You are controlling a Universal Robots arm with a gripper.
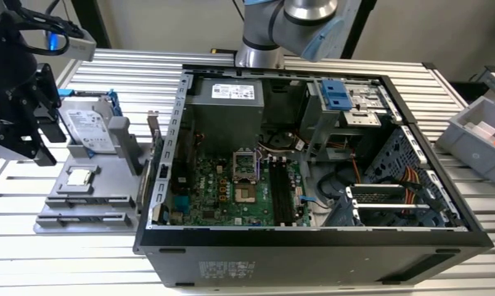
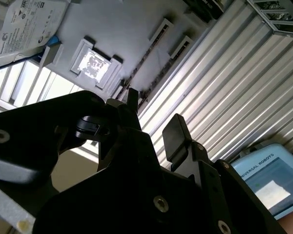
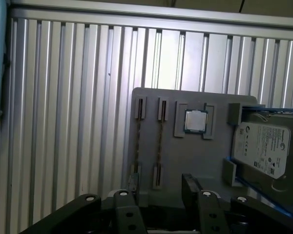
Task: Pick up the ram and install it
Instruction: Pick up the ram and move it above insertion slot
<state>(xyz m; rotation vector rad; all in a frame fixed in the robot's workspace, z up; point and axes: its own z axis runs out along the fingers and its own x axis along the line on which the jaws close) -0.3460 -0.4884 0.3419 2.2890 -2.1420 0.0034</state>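
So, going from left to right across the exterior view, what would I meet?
The robot's hand → hard drive → open computer case → grey bin.

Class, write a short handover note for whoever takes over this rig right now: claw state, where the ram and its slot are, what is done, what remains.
The claw is open and empty, hovering over the grey tray.
The ram appears to stand on edge in a tray holder, untouched.
The long black motherboard slots in the open computer case look empty.
Done: nothing beyond the approach.
Left: picking up the ram and installing it.
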